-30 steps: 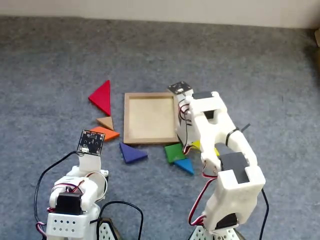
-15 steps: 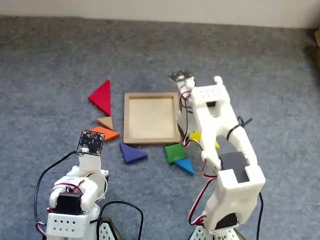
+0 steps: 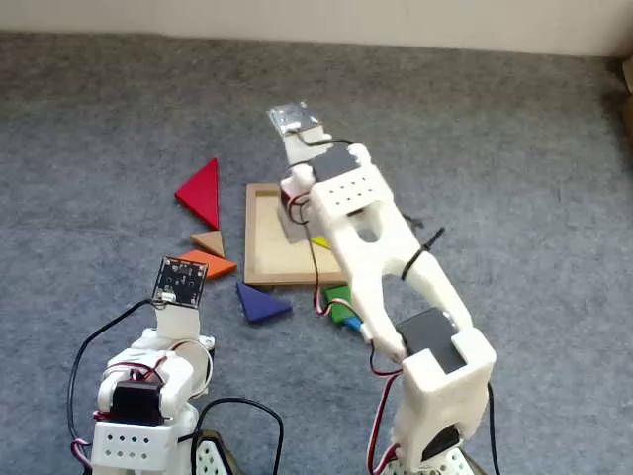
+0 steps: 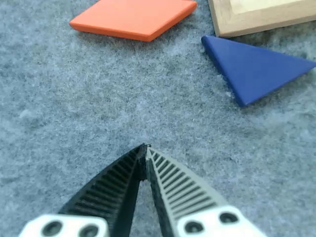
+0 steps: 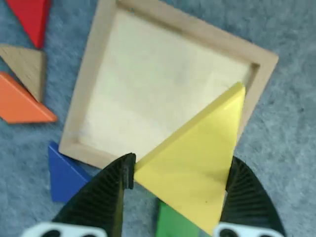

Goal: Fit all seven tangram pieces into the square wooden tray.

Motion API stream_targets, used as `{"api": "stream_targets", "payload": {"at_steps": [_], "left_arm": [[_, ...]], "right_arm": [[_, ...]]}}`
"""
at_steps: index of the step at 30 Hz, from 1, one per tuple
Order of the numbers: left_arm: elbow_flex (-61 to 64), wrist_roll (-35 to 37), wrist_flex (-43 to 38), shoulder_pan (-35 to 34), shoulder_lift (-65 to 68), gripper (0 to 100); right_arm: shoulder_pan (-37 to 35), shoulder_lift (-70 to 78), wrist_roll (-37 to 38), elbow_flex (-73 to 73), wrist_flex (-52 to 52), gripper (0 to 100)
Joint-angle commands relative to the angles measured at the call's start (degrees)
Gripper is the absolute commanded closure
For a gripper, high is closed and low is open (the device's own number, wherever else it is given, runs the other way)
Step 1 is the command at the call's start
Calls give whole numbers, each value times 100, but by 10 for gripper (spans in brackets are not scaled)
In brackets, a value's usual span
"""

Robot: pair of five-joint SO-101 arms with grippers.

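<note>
Fingers of the right gripper (image 5: 181, 168) pinched on the yellow triangle (image 5: 197, 148), one dark finger against each side of it. Held over the near right part of the square wooden tray (image 5: 85, 74), one corner aimed at the tray's right rim, the broad end lapping across the near rim as seen from the right wrist. Impossible to tell whether resting on the pale tray floor or hanging above it. From the high view, right arm (image 3: 381, 257) stretched far and leftward across the tray (image 3: 251, 233), with a sliver of yellow (image 3: 318, 241) peeking out beside it.

Just near of the tray on the grey carpet (image 3: 495, 148), partly under that arm: green square (image 3: 339, 295), and just near of that, a slip of light blue triangle (image 3: 353, 323). Just beside the tray's near left corner: dark blue triangle (image 3: 260, 302). Left of the tray: orange parallelogram (image 3: 208, 264), small tan triangle (image 3: 210, 241) just far of it, red triangle (image 3: 203, 191) farther still.

Ribbed fingers of the left gripper (image 4: 144, 153) pressed together tip to tip, low over bare carpet, near of the orange parallelogram (image 4: 133, 17) and the dark blue triangle (image 4: 252, 69). Left arm (image 3: 148, 391) folded back at the near left of the scene.
</note>
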Motion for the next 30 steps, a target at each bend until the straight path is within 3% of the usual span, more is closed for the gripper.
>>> {"api": "stream_targets", "payload": {"at_steps": [1,8,20,30], "left_arm": [[110,-9,26,-75,-119,995],[110,-9,26,-75,-119,995],[110,-9,26,-75,-119,995],[110,-9,26,-75,-119,995]], "right_arm": [[-215,136,-545,-374,-444,835],[-189,1446,-1081,-1297,-268,835],[330,2589,-1099,-3266,840,833],[312,2941,-1073,-3890,1358,683]]}}
